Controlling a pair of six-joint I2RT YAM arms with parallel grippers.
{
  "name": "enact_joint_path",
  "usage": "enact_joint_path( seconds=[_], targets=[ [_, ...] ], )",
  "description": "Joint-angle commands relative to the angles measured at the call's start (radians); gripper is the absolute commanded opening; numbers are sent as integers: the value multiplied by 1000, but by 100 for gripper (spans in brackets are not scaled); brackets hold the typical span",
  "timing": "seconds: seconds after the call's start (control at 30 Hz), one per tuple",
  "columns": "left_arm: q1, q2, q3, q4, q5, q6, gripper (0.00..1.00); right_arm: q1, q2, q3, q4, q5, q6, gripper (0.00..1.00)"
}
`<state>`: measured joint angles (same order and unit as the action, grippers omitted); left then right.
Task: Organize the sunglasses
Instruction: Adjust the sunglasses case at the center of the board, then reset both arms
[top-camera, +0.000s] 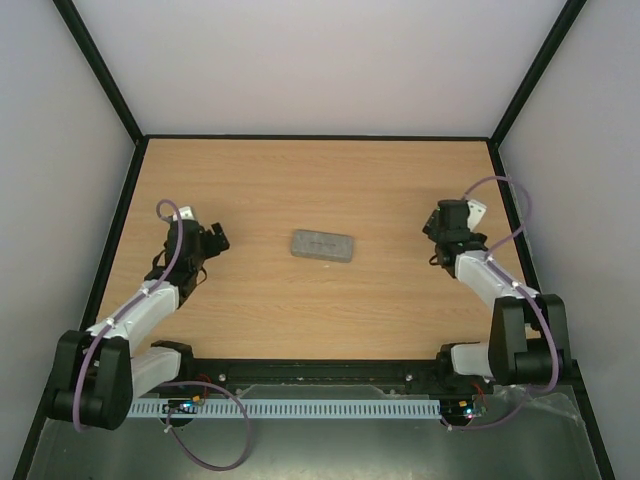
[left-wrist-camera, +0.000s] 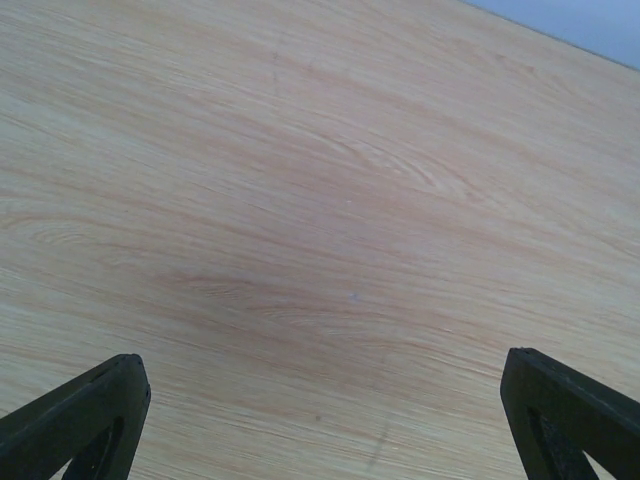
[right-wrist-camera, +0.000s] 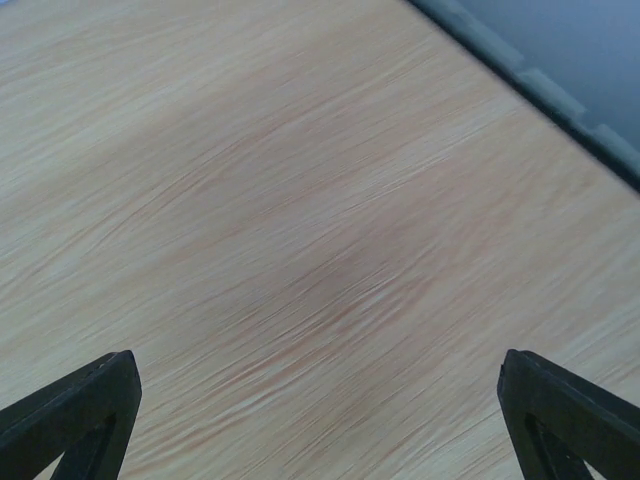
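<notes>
The sunglasses are not in view in any frame. A grey rectangular case (top-camera: 322, 245) lies shut at the middle of the wooden table (top-camera: 320, 180). My left gripper (top-camera: 213, 240) is open and empty to the left of the case, above bare wood; its fingertips (left-wrist-camera: 100, 410) stand wide apart in the left wrist view. My right gripper (top-camera: 437, 228) is open and empty to the right of the case; its fingertips (right-wrist-camera: 560, 410) are also wide apart over bare wood.
Black frame rails (top-camera: 318, 137) edge the table at the back and sides, with pale walls beyond. A white cable duct (top-camera: 300, 408) runs along the near edge between the arm bases. The table's edge rail (right-wrist-camera: 540, 95) shows at the upper right of the right wrist view.
</notes>
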<state>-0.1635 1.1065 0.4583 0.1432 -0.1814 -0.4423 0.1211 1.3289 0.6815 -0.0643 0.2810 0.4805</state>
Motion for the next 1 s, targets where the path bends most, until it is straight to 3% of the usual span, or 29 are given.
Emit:
enact_joint_path(
  seconds=[0.0, 0.2, 0.43, 0.67, 0.97],
  targets=[
    [36, 7, -54, 200, -8, 103, 99, -79, -48, -82, 275, 59, -59, 99],
    [89, 81, -31, 300, 20, 101, 99, -90, 16, -136, 495, 161, -81, 99],
    [99, 116, -16, 353, -2, 201, 99, -90, 123, -198, 724, 223, -116, 99],
    [146, 173, -209, 758, 4, 297, 99, -91, 164, -248, 881, 269, -122, 99],
    [171, 270, -187, 893, 44, 316, 99, -88, 155, -315, 1022, 220, -170, 99]
  ],
)
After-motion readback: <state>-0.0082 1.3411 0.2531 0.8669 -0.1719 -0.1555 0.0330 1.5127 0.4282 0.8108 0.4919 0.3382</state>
